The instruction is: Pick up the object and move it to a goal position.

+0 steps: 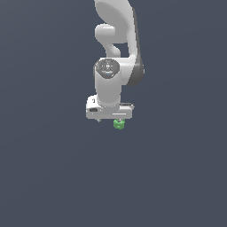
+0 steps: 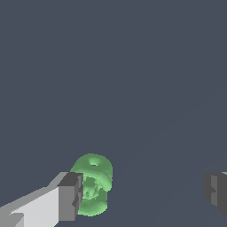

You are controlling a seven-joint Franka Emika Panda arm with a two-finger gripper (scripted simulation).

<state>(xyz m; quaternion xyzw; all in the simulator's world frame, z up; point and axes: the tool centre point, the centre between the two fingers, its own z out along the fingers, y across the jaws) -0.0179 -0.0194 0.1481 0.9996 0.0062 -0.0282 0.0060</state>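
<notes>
Dark slate-grey ground fills both views around you, flat and unmarked. Your hand [image 2: 142, 193] has its 2 fingers spread wide apart, closed on nothing: in the wrist view one dark pad [image 2: 71, 195] sits just beside the object [image 2: 93, 184], close enough that you cannot tell whether it touches, while the other pad is well apart from it. The object, a small bright green stubby lump with a dimple in its rounded end, is off-centre in the gap, against that one finger. In the exterior view it peeks out just beneath the white hand [image 1: 114, 120], with the arm [image 1: 116, 40] rising straight above.
</notes>
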